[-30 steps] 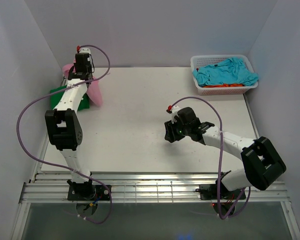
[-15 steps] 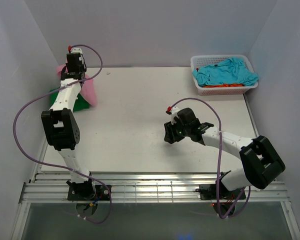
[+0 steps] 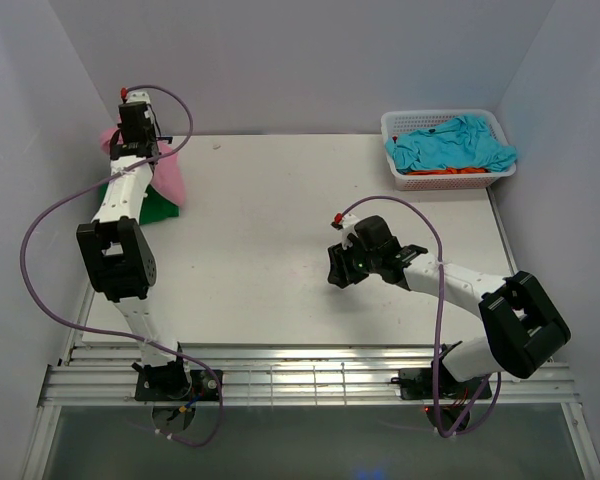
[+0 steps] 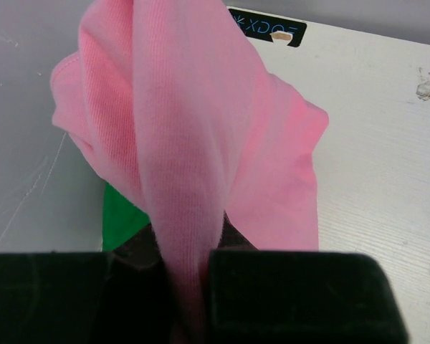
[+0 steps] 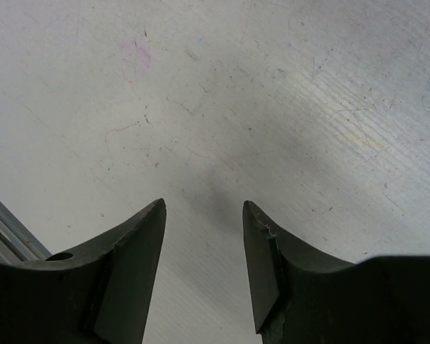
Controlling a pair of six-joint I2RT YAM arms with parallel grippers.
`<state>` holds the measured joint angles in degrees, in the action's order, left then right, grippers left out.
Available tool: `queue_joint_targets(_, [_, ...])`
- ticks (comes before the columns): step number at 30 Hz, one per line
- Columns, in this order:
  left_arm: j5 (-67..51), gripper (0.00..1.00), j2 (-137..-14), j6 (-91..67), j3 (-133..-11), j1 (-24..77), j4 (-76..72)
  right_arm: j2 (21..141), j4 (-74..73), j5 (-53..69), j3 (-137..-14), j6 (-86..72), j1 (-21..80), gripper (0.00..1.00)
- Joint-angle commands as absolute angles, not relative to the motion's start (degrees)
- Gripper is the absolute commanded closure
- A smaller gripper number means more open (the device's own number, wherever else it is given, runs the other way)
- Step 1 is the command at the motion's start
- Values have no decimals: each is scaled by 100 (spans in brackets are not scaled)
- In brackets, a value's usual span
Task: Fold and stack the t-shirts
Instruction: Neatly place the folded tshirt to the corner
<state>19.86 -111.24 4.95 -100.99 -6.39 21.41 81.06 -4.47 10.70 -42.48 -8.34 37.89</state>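
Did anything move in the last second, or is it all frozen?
The left gripper, shut on the pink t-shirt, carried it leftward over the green t-shirt. The right gripper stayed open above the table, and the basket of shirts did not move.

Two arms are picked out now, the left arm (image 3: 120, 200) and the right arm (image 3: 460, 285), each built of white links and blocky black joint housings. A purple cable (image 3: 23, 252) is looped along each, tipped by a red fitting (image 3: 337, 218). On the right hand (image 5: 204, 208), dark tapered fingers (image 5: 129, 265) are shown.
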Motion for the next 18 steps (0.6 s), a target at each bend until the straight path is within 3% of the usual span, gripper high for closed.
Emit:
queue_joint_targets(1, [1969, 100, -11039, 431, -10231, -791, 1881, 8147, -264, 1160, -4236, -756, 3771, 47])
queue_joint_targets(18, [2732, 100, -11935, 167, -9703, -1116, 1679, 7945, -325, 1143, -4166, -738, 3771, 47])
